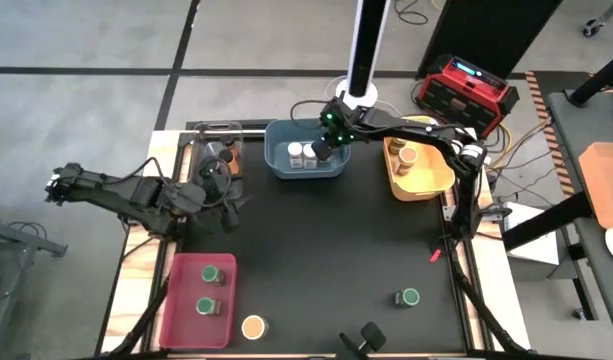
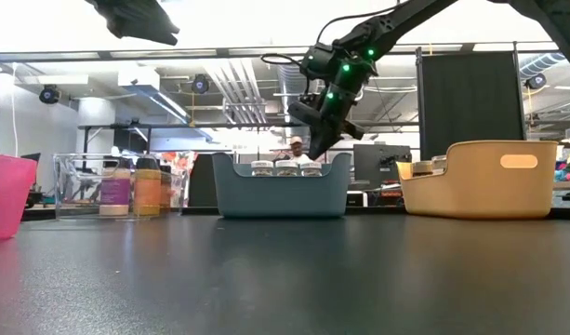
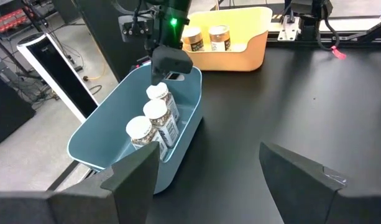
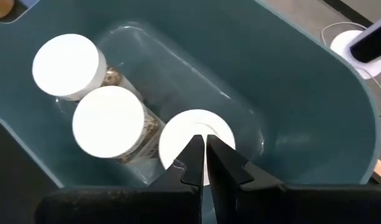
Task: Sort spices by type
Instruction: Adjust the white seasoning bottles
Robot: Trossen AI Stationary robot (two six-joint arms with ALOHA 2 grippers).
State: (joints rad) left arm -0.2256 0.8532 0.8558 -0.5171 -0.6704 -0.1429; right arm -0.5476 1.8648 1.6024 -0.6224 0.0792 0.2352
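Sorting sits well underway: three white-lidded jars stand in the blue bin, right gripper pressed shut above them; one green-lidded jar and one tan-lidded jar remain loose.

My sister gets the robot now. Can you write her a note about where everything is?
Right gripper: shut, empty, over the blue bin, right above the third white-lidded jar.
Left gripper: open, empty, waiting by the clear bin.
Done: three white-lidded jars in the blue bin, two green-lidded jars in the red bin, two jars in the yellow bin.
Left: one green-lidded jar and one tan-lidded jar loose on the table.
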